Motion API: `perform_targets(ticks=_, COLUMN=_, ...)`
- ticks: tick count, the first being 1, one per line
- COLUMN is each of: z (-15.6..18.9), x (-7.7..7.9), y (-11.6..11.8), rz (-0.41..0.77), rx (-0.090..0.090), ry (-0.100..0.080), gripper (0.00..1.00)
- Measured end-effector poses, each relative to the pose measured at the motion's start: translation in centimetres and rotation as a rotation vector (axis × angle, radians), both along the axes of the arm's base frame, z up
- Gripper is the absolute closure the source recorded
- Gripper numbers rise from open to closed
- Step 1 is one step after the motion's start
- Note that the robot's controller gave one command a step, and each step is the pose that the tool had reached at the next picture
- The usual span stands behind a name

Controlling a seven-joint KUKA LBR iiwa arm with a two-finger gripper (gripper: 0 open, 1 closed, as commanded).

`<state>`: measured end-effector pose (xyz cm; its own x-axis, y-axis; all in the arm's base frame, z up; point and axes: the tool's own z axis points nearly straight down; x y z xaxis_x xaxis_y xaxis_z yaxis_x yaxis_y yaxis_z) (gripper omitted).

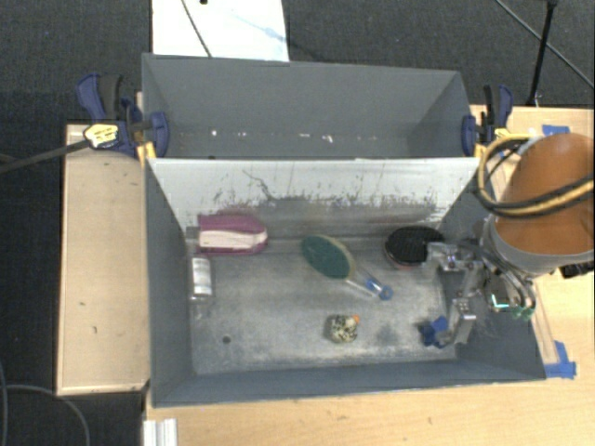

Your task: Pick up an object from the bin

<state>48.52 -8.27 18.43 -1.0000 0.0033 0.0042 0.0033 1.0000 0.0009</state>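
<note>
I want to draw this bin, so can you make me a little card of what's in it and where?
bin: grey metal
gripper: low at the right, next to blue thing
back left: purple-white block
left: silver thing
middle: green brush
back right: black disc
front: speckled lump

We're peering into the right front corner of the bin (307, 386), where the gripper (454, 333) is covering part of a small blue thing (430, 333), so we're not making out its shape. The arm's orange cover (548, 189) is running off the right edge. The mottled lump (342, 329) at front centre is proving too small for us to name.
</note>
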Motion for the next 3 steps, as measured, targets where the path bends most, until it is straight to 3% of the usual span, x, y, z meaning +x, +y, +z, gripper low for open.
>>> perform_targets(ticks=1, z=-10.5, x=0.6, y=-5.7, rz=0.117, rx=0.000, ry=0.000, gripper=0.00)
perform_targets(ticks=2, z=-10.0, x=0.7, y=-5.5, rz=0.124, rx=-0.002, ry=-0.007, gripper=1.00)
perform_targets(ticks=3, z=5.7, x=0.7, y=-4.1, rz=0.158, rx=-0.004, ry=-0.014, gripper=1.00)
